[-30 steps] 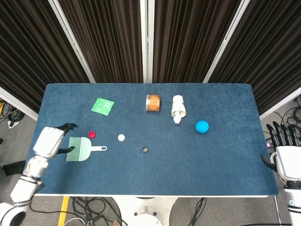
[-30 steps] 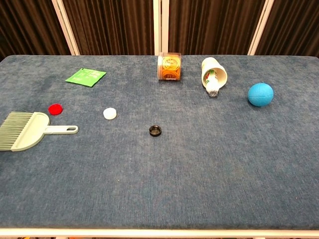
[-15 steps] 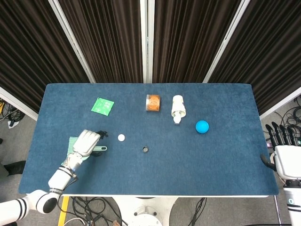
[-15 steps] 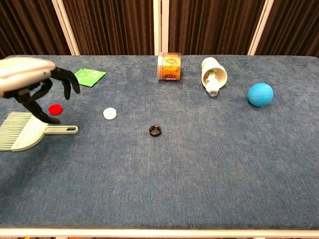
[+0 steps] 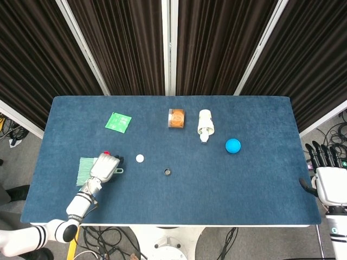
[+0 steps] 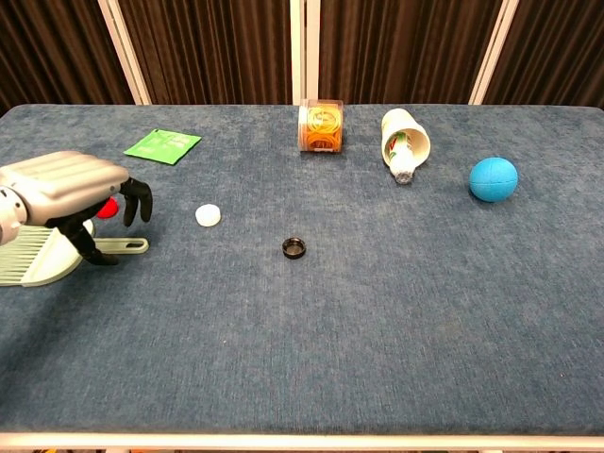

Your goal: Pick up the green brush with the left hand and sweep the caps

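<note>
You are at the grasp stage, with none of the sweeping begun: your left hand (image 6: 71,193) sits over the handle end of the green brush (image 6: 38,255), fingers curled down around the handle, but from these views you cannot tell whether they have actually closed on it, and the brush lies flat on the worktop (image 6: 377,330) with its bristles toward the left edge. The caps look untouched: the red cap (image 5: 107,153) is just beside the hand, partly hidden by it, the white cap (image 6: 208,215) lies a little to the right, and the black cap (image 6: 295,247) is further on toward the middle. Your right hand (image 5: 325,168) hangs off the right edge with fingers spread, holding nothing, well clear of the work. For room, mind that the brush head is near the left edge, so lift before you swing. The near half of the worktop is open for sweeping, while the orange jar (image 6: 320,126), white bottle (image 6: 403,142), blue ball (image 6: 494,178) and green packet (image 6: 162,145) stand toward the far side.
</note>
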Tool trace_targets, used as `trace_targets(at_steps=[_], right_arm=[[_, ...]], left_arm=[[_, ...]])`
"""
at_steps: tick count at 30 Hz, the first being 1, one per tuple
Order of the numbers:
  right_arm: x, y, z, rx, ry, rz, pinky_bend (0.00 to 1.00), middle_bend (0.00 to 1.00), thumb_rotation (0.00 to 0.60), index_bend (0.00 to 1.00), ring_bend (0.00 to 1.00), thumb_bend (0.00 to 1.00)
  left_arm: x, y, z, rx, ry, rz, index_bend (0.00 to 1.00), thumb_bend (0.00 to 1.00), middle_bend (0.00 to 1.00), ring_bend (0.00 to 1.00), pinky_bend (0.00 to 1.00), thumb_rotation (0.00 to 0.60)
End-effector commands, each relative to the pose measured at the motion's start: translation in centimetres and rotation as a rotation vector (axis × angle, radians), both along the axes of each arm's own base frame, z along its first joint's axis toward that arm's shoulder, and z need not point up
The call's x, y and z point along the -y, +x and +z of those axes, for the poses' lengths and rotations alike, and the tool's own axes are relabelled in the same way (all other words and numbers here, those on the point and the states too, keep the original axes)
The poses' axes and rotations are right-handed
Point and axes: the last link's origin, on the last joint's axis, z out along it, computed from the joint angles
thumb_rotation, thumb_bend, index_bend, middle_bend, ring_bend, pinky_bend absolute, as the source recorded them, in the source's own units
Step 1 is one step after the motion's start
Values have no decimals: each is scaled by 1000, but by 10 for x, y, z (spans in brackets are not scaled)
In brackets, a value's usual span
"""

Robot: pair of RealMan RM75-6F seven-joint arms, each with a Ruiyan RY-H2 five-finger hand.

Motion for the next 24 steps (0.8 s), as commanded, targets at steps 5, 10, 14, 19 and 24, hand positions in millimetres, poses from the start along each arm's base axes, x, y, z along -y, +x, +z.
trace_targets(at_steps=[5,10,14,19,24], right_arm=[[0,-2,-1,3,6,-8,0,21,600,0,0,119],[1,-2,-2,7,7,-10,0,21,600,0,0,119],[-1,-4,-2,11,5,-17,0,21,600,0,0,119],[-2,-6,-2,15,4,-25,0,21,600,0,0,118],[-4,-6,-2,20,7,-28,0,21,600,0,0,119]], left_arm=[[0,-5,-2,-51,6,19,414,171,460,778,952,600],[0,-9,-1,-64,7,36,427,188,471,781,953,600],[-1,-12,-3,-69,5,51,439,203,479,784,958,600],[-1,-13,-5,-75,5,53,456,233,495,791,959,600],[0,-17,-6,-85,11,49,462,263,505,791,959,600]])
